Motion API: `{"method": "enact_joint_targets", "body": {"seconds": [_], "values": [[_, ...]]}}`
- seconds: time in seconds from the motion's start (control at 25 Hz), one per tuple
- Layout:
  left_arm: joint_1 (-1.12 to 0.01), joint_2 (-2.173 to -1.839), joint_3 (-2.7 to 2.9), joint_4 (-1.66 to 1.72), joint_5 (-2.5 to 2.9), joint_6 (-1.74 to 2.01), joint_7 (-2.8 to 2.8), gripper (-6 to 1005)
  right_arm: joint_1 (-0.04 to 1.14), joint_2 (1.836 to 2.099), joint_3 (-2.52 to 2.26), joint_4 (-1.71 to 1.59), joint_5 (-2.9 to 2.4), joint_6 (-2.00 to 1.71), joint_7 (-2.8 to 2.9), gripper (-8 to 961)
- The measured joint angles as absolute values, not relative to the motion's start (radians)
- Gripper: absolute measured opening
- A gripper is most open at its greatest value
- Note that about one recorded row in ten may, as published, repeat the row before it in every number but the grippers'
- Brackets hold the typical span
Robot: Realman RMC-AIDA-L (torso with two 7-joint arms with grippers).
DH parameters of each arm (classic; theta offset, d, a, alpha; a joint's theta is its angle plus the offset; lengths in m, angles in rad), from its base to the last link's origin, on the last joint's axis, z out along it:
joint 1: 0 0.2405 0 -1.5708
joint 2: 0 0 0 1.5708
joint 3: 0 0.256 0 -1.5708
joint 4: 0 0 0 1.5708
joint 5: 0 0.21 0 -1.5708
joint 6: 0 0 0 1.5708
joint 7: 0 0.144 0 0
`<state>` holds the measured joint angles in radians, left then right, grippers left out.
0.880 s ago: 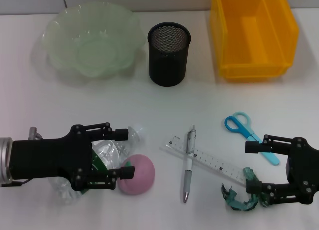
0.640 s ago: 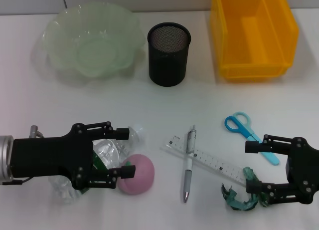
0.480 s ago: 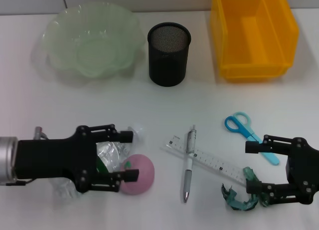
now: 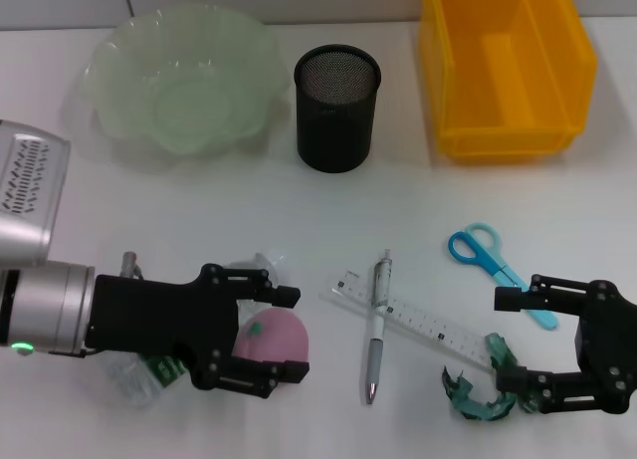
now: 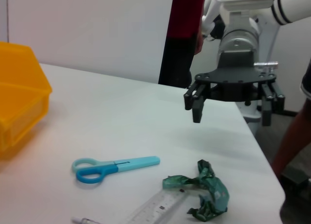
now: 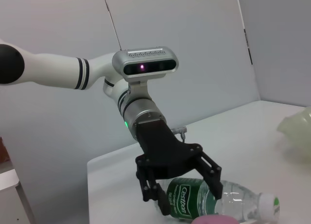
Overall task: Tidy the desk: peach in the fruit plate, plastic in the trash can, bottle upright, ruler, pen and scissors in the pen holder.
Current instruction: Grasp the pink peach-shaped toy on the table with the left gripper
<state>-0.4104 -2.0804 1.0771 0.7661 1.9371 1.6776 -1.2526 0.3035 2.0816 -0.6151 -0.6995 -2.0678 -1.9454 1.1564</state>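
Note:
The pink peach [image 4: 261, 338] lies at the front left, below the fingers of my open left gripper [image 4: 287, 335], which hovers over it. The clear bottle [image 4: 267, 264] with a green label lies on its side behind the peach, mostly hidden under the left arm; the right wrist view shows the bottle [image 6: 214, 200] lying under that gripper. My right gripper [image 4: 508, 340] hangs open at the front right, beside the crumpled green plastic [image 4: 476, 397]. Between the arms lie the ruler [image 4: 423, 323], the pen [image 4: 377, 325] and the blue scissors [image 4: 486, 255].
At the back stand the pale green fruit plate [image 4: 184, 76], the black mesh pen holder [image 4: 337, 106] and the yellow trash can [image 4: 503, 66]. The left wrist view shows the table's edge just past the plastic [image 5: 206, 195].
My left arm has slid right and turned at the wrist, so its open fingers now hover over the peach. The right gripper has barely shifted.

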Motion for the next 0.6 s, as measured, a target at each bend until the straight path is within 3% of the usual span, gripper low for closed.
{"method": "enact_joint_targets", "body": {"seconds": [0.6], "values": [[-0.419, -2.075, 1.209, 0.777, 1.940, 1.553, -1.246, 718, 0.299, 2.082, -0.617, -0.682, -2.069, -1.945, 1.139, 819]]}}
